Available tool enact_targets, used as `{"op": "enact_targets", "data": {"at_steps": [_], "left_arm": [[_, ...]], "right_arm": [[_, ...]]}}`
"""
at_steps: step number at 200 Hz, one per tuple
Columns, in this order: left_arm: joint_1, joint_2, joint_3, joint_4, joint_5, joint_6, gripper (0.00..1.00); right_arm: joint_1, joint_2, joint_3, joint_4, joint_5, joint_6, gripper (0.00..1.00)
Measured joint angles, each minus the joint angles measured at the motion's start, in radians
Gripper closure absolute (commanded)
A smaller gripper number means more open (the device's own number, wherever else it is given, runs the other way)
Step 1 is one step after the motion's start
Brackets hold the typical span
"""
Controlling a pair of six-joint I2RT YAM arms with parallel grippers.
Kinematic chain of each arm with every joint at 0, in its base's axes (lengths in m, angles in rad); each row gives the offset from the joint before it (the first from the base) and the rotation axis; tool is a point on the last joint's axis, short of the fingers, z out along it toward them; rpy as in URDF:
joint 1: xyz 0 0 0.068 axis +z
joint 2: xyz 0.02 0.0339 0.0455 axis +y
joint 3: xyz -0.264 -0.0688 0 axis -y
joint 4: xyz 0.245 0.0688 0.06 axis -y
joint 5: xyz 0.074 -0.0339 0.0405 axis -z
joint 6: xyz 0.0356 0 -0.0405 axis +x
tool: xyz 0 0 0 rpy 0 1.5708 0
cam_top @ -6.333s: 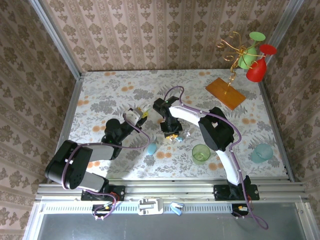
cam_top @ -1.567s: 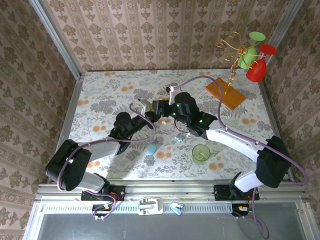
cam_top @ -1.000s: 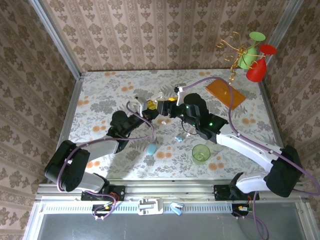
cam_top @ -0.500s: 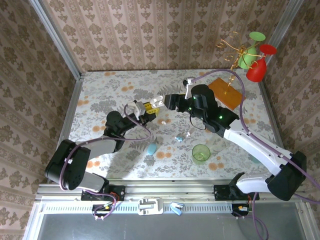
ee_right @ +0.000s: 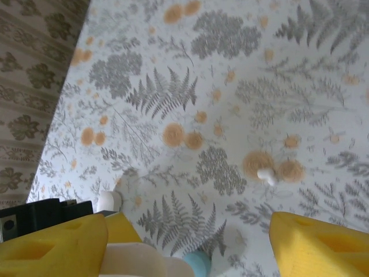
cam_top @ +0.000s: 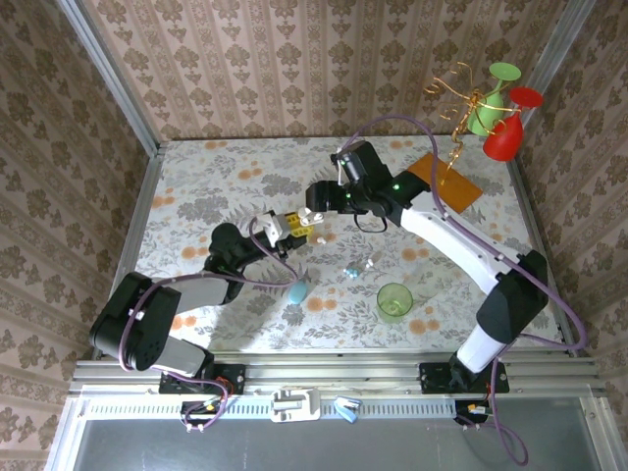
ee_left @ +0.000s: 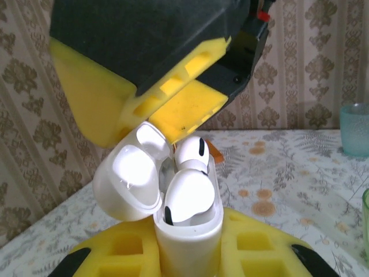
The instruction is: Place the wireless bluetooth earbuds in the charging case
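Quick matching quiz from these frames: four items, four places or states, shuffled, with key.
Things:
1. white charging case
2. earbuds
3. light-blue case
4. green cup

Places or states:
A. tucked inside the open case
B. standing upright on the table
C. clamped in the left gripper, lid open
D. lying flat beside the left arm

Pairs: 1-C, 2-A, 3-D, 4-B
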Motion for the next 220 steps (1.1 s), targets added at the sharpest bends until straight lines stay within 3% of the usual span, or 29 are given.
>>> {"op": "enact_targets", "data": {"at_steps": [100, 123, 157, 220], "left_arm": [[0.032, -0.002, -0.006, -0.077, -0.143, -0.042, 1.0], [0.076, -0.013, 0.033, -0.209, -0.218, -0.123, 1.0], [0.138, -0.027, 0.113, -0.443, -0.358, -0.222, 1.0], [0.218, 0.116, 0.323, -0.828, -0.44, -0.396, 1.0]], "right_arm": [[-0.023, -0.111, -0.164, 0.009, -0.066, 0.026, 0.25], [-0.023, -0.182, -0.243, 0.095, -0.067, -0.014, 0.19], [-0.023, -0.301, -0.399, 0.251, -0.025, -0.085, 0.01], [-0.023, -0.349, -0.6, 0.496, -0.046, -0.133, 0.0]]}}
